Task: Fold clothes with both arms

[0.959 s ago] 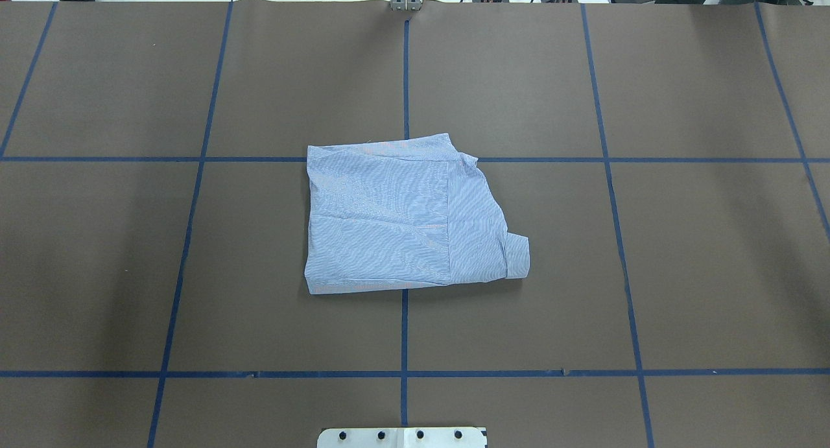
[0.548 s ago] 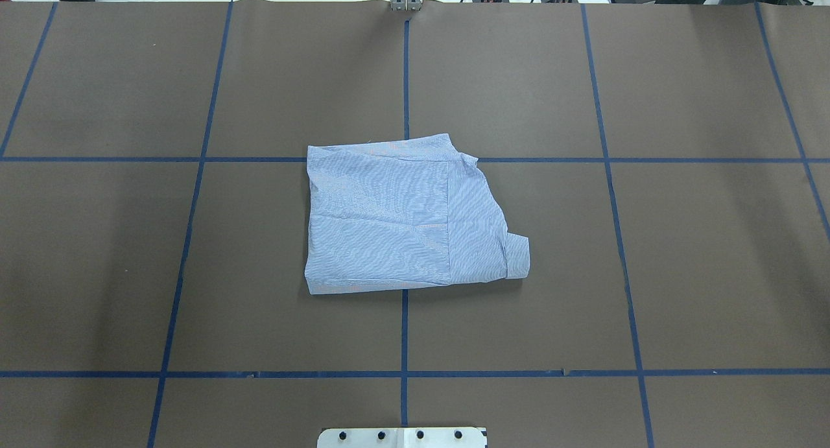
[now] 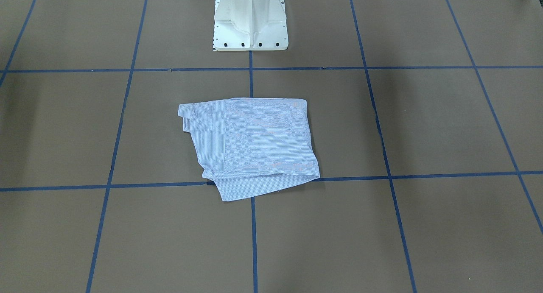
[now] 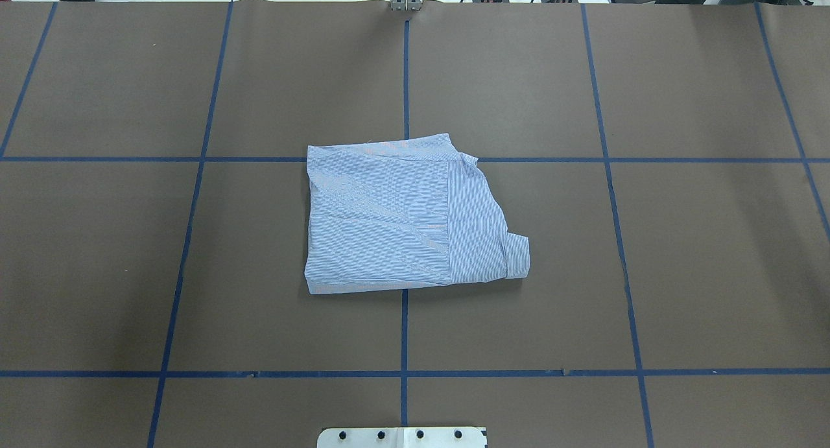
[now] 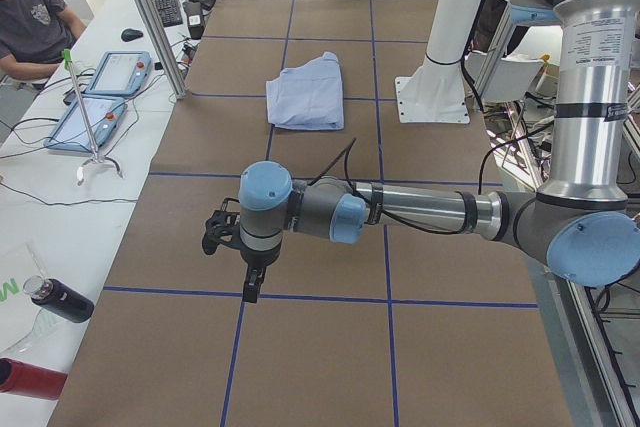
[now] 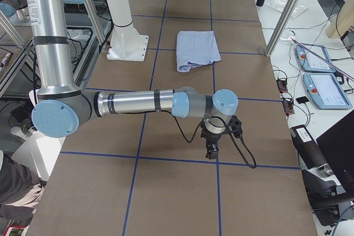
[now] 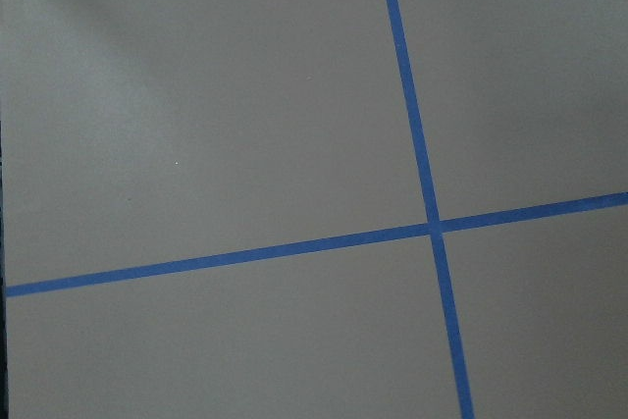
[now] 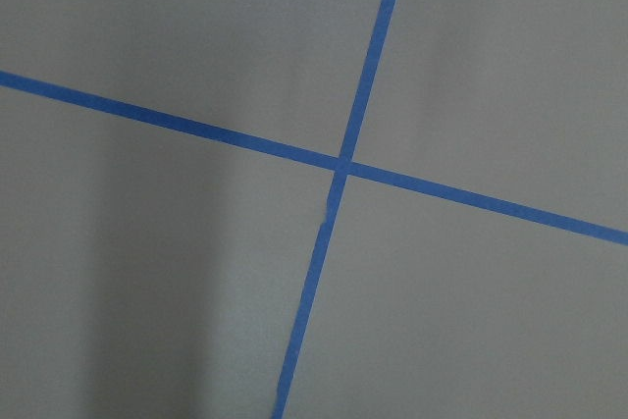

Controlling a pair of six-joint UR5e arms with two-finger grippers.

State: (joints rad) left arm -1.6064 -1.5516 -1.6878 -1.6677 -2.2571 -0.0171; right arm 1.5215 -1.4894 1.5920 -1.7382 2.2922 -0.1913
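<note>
item: shirt (image 4: 402,218), one. it is folded to a rough rectangle and lies flat at the centre of the overhead view, over a crossing of tape (image 4: 404,331) lines on the table (image 4: 681,273). a cuff (image 4: 517,257) juts out at its lower right corner. a slanted lower layer shows along the right side.

material: thin woven cloth in a fine blue-and-white stripe, soft and lightly creased. the left fold is straight, the right edge uneven.

handling, our judgement: light and limp. lifted by one point it would sag and the layers would slide apart. we would pinch both ends of one edge through all layers, one arm at each end. it is not fragile, though the matt brown table cover may drag the bottom layer.

left gripper (image 5: 252,292): lower left of the left side view, over bare table, well apart from the shirt. we cannot tell how its jaws stand.

right gripper (image 6: 211,152): lower middle of the right side view, pointing down by a tape crossing. jaws likewise not readable.

progress, our judgement: folding looks near complete.
</note>
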